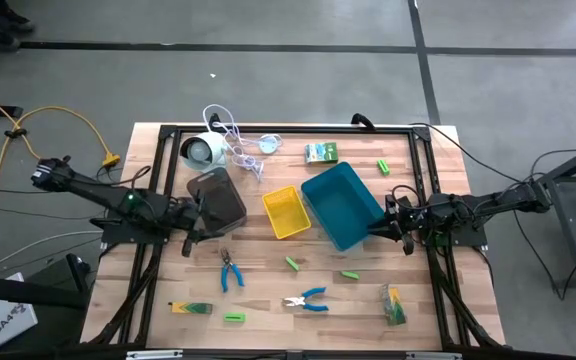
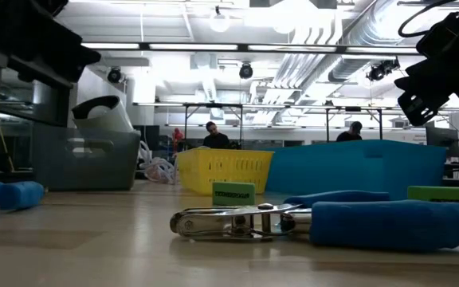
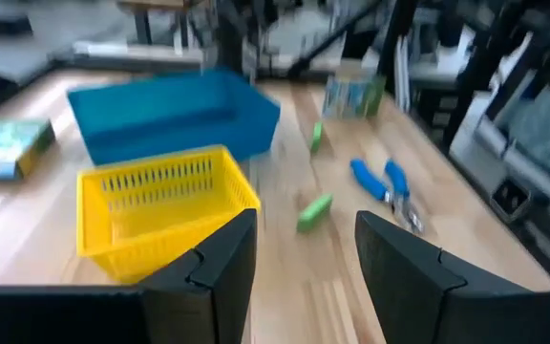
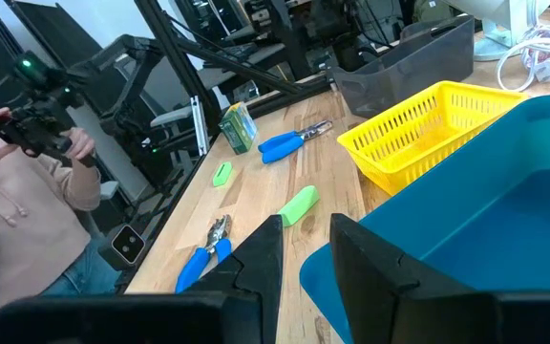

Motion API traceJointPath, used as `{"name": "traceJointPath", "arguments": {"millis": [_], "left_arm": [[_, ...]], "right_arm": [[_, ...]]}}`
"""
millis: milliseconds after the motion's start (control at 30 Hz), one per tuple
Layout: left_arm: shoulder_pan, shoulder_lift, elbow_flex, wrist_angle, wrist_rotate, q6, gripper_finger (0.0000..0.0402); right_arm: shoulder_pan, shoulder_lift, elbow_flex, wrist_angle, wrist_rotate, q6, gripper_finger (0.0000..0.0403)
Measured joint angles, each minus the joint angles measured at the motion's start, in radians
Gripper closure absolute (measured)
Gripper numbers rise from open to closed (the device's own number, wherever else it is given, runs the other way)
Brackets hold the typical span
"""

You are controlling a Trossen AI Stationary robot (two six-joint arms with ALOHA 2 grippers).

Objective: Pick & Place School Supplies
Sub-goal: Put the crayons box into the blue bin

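From above, the whole table (image 1: 268,300) was visible. The left gripper (image 1: 190,217) stood at the near edge of the grey tray (image 1: 218,198), and the right gripper (image 1: 393,220) stood at the right side of the blue tray (image 1: 343,205), with the yellow tray (image 1: 286,212) between the two trays. The school supplies lay loose on the wood. One pair of blue-handled pliers (image 1: 231,270) was in front of the grey tray, and a second pair (image 1: 306,299) lay nearer the front edge. Small green blocks (image 1: 293,263) were scattered near them. A green box (image 1: 321,152) lay behind the blue tray, and a printed pack (image 1: 394,305) sat at the front right.

The left wrist view showed what the high view could not: the left fingers (image 3: 213,263) stood well apart with nothing between them, over bare wood just before the yellow tray. In the right wrist view the right fingers (image 4: 256,263) had only a narrow gap, also with nothing in it, above the rim of the blue tray. This view also showed a person (image 4: 27,191) beside the table who was holding a dark device.

The low view showed the second pair of pliers, very close to the camera. Behind it the trays hid most of the table.

A white round device (image 1: 200,150) with its cord lay at the back.
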Motion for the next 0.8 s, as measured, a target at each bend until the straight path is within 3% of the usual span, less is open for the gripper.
{"name": "traceJointPath", "arguments": {"millis": [167,433,600,800], "left_arm": [[-0.025,0.108,0.128,-0.151,-0.003,-0.073,0.0229],[-0.131,0.232,0.231,-0.211,-0.008,-0.088,0.0229],[-0.221,0.292,0.267,-0.226,-0.066,-0.124,0.0229],[-0.328,0.369,0.375,-0.384,-0.168,-0.239,0.0229]], "right_arm": [[0.0,0.0,0.0,0.0,0.0,0.0,0.032],[0.0,0.0,0.0,0.0,0.0,0.0,0.032],[0.0,0.0,0.0,0.0,0.0,0.0,0.032],[0.0,0.0,0.0,0.0,0.0,0.0,0.032]]}}
